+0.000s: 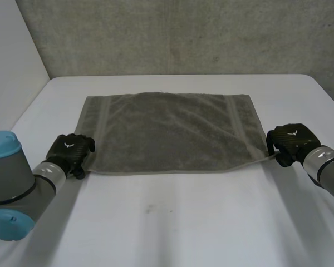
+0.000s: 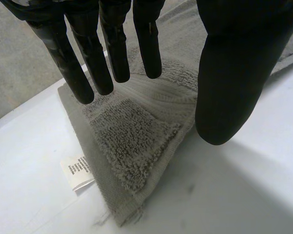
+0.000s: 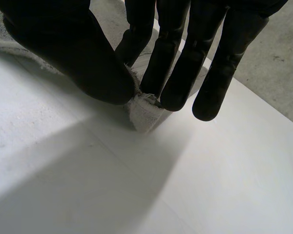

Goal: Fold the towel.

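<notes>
At the towel's (image 1: 170, 133) 8 o'clock corner, the left hand (image 1: 71, 151) hovers spread, straight fingers (image 2: 112, 53) over the pile and thumb (image 2: 227, 83) well apart from them, gripping nothing. At 4 o'clock, the right hand (image 1: 290, 143) pinches the near right corner between thumb (image 3: 83, 63) and fingertips (image 3: 173, 92). Between them the grey towel lies flat on the white table (image 1: 172, 222), its far edge toward 12 o'clock. A white label (image 2: 77, 173) sticks out from the towel's edge by the left hand.
</notes>
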You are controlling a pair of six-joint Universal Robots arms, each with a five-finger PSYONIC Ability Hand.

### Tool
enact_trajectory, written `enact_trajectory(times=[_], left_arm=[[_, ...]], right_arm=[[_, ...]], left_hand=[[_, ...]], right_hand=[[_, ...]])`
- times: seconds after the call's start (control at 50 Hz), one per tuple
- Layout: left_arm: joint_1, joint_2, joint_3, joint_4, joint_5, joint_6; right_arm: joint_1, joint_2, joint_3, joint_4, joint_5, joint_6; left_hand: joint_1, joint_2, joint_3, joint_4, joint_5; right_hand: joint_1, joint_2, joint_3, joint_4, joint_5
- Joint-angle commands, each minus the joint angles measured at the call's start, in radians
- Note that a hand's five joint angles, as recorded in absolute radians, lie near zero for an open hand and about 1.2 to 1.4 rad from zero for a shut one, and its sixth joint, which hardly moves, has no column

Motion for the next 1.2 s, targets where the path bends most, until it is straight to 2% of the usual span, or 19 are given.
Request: enact_trajectory(times=[0.02,0.12,0.36,0.46,0.48,0.66,0.74,0.78,0.8,0.84,0.9,0.94,0.96,1.0,1.04,1.06,1.1,1.12,1.2], left_arm=[[0.0,-0.039,0.04,0.001,-0.001,-0.001],[0.006,-0.077,0.093,0.008,-0.008,-0.001],[0.028,-0.089,0.097,0.002,-0.013,0.005],[0.028,-0.075,0.075,-0.001,-0.013,0.013],[0.028,-0.071,0.069,-0.004,-0.015,0.013],[0.031,0.052,-0.018,-0.024,-0.012,0.014],[0.031,0.112,-0.058,-0.059,-0.01,0.014],[0.031,0.141,-0.078,-0.081,-0.008,0.014],[0.029,0.17,-0.098,-0.105,-0.008,0.014],[0.028,0.198,-0.12,-0.131,-0.007,0.014],[0.026,0.262,-0.163,-0.186,-0.005,0.019],[0.025,0.332,-0.208,-0.247,-0.005,0.036],[0.025,0.333,-0.209,-0.248,-0.005,0.036],[0.025,0.372,-0.23,-0.285,-0.004,0.051],[0.026,0.469,-0.276,-0.373,-0.004,0.094],[0.026,0.469,-0.276,-0.374,-0.004,0.094],[0.028,0.57,-0.319,-0.465,-0.001,0.142],[0.028,0.57,-0.319,-0.466,-0.001,0.142],[0.028,0.684,-0.364,-0.571,0.001,0.179]], right_arm=[[0.0,0.01,0.0,0.0,0.0,-0.003],[0.0,0.01,-0.003,0.0,0.002,-0.003],[0.0,0.01,-0.006,0.0,0.006,-0.003],[0.0,0.007,-0.005,0.001,0.008,-0.003],[0.0,0.007,-0.005,0.001,0.008,-0.003],[0.0,-0.03,-0.02,0.027,0.005,-0.003],[-0.008,-0.067,-0.032,0.105,0.0,-0.017],[-0.011,-0.088,-0.058,0.232,-0.006,-0.064],[-0.011,-0.088,-0.058,0.233,-0.006,-0.065],[-0.021,-0.107,-0.068,0.355,-0.008,-0.141],[-0.038,-0.119,-0.063,0.412,-0.008,-0.187],[-0.075,-0.151,-0.037,0.521,-0.005,-0.294],[-0.075,-0.151,-0.037,0.521,-0.005,-0.295],[-0.106,-0.212,0.001,0.625,-0.008,-0.399],[-0.127,-0.248,0.021,0.667,-0.008,-0.442],[-0.127,-0.248,0.021,0.667,-0.008,-0.442],[-0.176,-0.323,0.058,0.734,-0.012,-0.514],[-0.176,-0.323,0.058,0.734,-0.012,-0.514],[-0.227,-0.421,0.084,0.819,-0.055,-0.614]], left_hand=[[0.097,0.101,0.099,0.102,0.1],[0.264,0.268,0.266,0.269,0.267],[0.346,0.35,0.348,0.352,0.35],[0.543,0.547,0.545,0.549,0.546],[0.822,0.826,0.824,0.828,0.825],[0.845,0.849,0.847,0.851,0.848],[0.845,0.849,0.847,0.851,0.848],[0.845,0.849,0.847,0.851,0.848],[0.845,0.849,0.847,0.851,0.848],[0.845,0.849,0.847,0.851,0.848],[0.845,0.849,0.847,0.851,0.848],[0.845,0.849,0.847,0.851,0.848],[0.845,0.849,0.847,0.851,0.848],[0.845,0.849,0.847,0.851,0.848],[0.845,0.849,0.847,0.851,0.848],[0.845,0.849,0.847,0.851,0.848],[0.845,0.849,0.847,0.851,0.848],[0.845,0.849,0.847,0.851,0.848],[0.845,0.849,0.847,0.851,0.848]], right_hand=[[0.003,0.183,0.18,0.179,0.185],[0.003,0.183,0.18,0.179,0.185],[0.003,0.183,0.18,0.179,0.185],[0.003,0.183,0.18,0.179,0.185],[0.003,0.183,0.18,0.179,0.185],[0.003,0.183,0.18,0.179,0.185],[0.003,0.183,0.18,0.179,0.185],[0.003,0.183,0.18,0.179,0.185],[0.003,0.183,0.18,0.179,0.185],[0.003,0.183,0.18,0.179,0.185],[0.003,0.183,0.18,0.179,0.185],[0.003,0.183,0.18,0.179,0.185],[0.003,0.183,0.18,0.179,0.185],[0.003,0.183,0.18,0.179,0.185],[0.003,0.183,0.18,0.179,0.185],[0.003,0.183,0.18,0.179,0.185],[0.003,0.183,0.18,0.179,0.185],[0.003,0.183,0.18,0.179,0.185],[0.003,0.183,0.18,0.179,0.185]])
